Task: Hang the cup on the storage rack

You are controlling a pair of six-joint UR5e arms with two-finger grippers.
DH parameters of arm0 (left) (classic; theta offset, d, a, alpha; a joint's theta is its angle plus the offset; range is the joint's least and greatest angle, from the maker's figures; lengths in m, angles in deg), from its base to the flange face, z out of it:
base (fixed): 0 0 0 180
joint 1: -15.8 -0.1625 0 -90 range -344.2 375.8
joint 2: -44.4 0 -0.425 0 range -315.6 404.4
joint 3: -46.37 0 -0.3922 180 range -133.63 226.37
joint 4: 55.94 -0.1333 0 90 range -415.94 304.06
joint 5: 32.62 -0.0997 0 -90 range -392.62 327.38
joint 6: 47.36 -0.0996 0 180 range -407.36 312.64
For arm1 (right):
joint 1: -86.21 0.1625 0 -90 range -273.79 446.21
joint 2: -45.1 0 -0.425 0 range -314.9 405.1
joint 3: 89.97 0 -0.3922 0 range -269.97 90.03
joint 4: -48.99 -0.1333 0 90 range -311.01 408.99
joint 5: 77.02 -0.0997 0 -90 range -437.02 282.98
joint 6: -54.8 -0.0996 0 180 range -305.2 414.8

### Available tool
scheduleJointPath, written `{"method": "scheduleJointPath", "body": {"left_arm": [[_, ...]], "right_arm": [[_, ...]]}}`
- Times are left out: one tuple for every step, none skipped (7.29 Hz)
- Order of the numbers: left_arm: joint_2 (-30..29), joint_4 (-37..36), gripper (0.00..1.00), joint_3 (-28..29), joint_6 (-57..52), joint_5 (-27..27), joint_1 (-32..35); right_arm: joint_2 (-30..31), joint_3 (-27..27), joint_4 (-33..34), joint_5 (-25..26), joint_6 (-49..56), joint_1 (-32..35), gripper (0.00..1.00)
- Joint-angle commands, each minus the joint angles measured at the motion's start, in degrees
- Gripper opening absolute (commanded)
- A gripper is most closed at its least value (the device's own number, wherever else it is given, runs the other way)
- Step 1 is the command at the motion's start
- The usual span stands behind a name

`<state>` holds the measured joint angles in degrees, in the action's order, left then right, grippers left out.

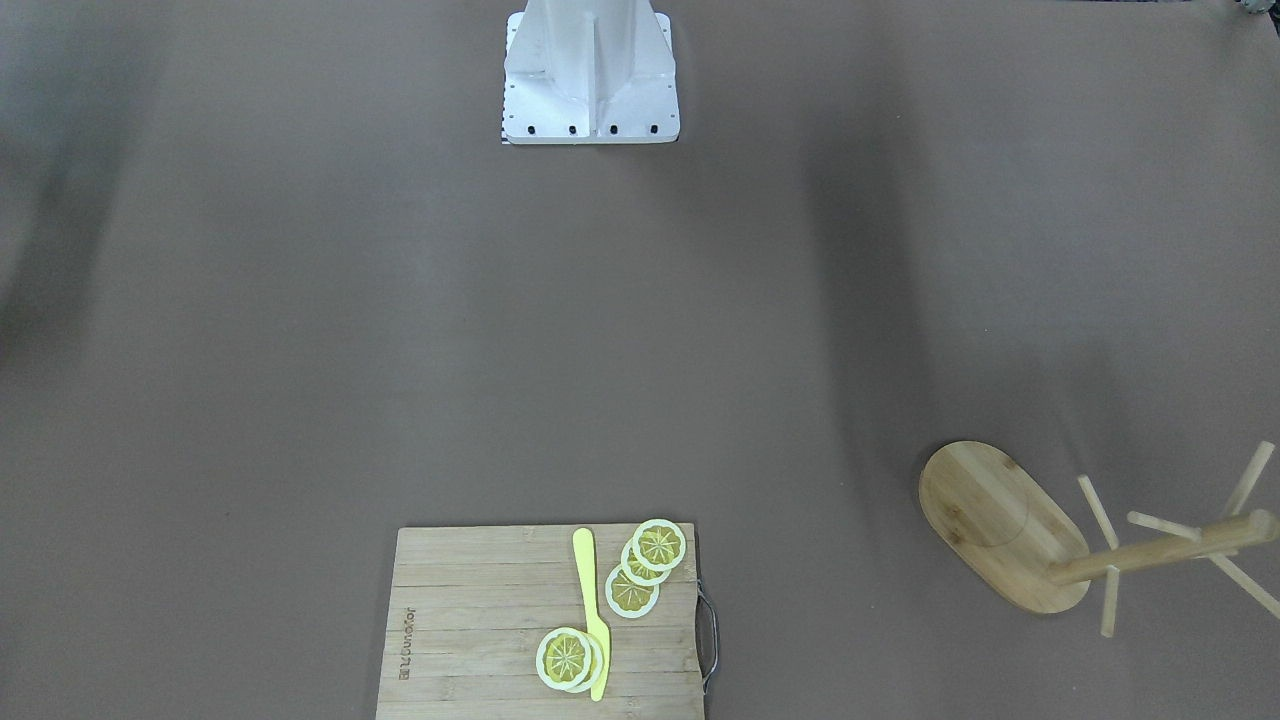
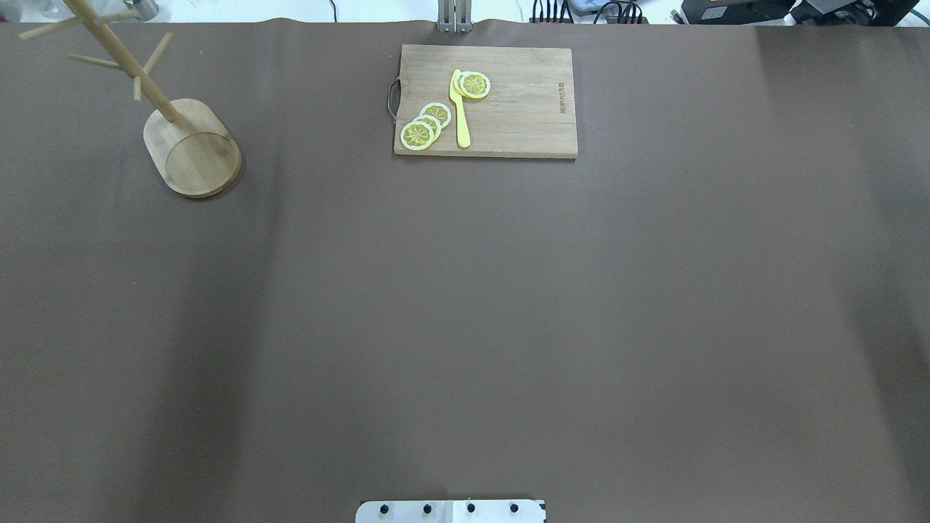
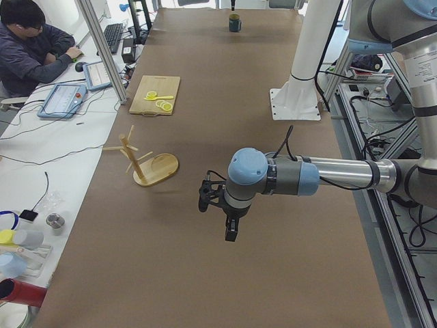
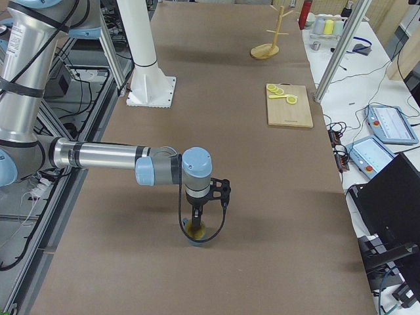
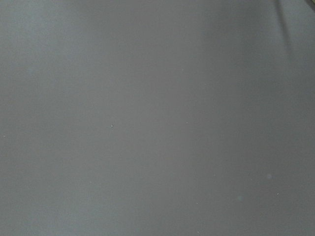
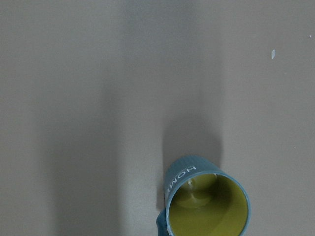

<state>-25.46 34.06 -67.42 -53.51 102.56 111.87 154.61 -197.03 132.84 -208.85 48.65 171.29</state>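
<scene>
The slate-blue cup [image 6: 206, 201] with a yellow inside and white "HOME" lettering stands upright on the brown table, and also shows in the exterior right view [image 4: 195, 233] and, far off, in the exterior left view [image 3: 235, 24]. My right gripper [image 4: 195, 222] hangs straight over the cup's mouth; I cannot tell if it is open or shut. The bamboo storage rack [image 2: 192, 149] stands at the table's far left corner with bare pegs [image 1: 1005, 525] [image 3: 156, 169] [image 4: 265, 50]. My left gripper [image 3: 231, 236] points down over bare table; I cannot tell its state. The cup is out of the overhead and front-facing views.
A wooden cutting board [image 2: 523, 109] with lemon slices [image 2: 418, 134] and a yellow knife [image 2: 461, 116] lies at the far middle of the table. The white robot base [image 1: 590, 75] stands at the near edge. An operator [image 3: 31, 41] sits at a side desk.
</scene>
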Motion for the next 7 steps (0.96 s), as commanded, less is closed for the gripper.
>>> {"method": "scheduleJointPath", "body": {"left_arm": [[0.0,-0.1,0.99,-0.2,0.0,0.0,-0.3],[0.0,0.0,0.99,-0.3,0.0,-0.2,-0.3],[0.0,0.1,0.99,-0.3,0.0,-0.2,0.1],[0.0,0.3,0.99,-0.4,0.0,-0.3,0.1],[0.0,0.4,0.99,-0.5,0.0,-0.3,0.2],[-0.4,0.5,0.99,-0.9,0.0,-0.3,0.4],[-0.1,0.7,0.99,-2.6,0.0,0.3,1.1]], "right_arm": [[-0.1,-0.3,0.0,0.1,-0.1,0.0,1.00],[-0.1,-0.4,0.0,0.0,-0.1,0.0,1.00],[-0.1,-0.3,0.0,0.1,-0.1,0.0,1.00],[-0.1,-0.5,0.0,0.0,0.2,0.0,1.00],[-0.1,-0.6,0.0,0.0,0.3,0.0,1.00],[-0.2,-1.9,0.0,0.0,0.3,-0.1,1.00],[-0.2,-2.5,0.0,0.0,0.3,-0.1,1.00]]}}
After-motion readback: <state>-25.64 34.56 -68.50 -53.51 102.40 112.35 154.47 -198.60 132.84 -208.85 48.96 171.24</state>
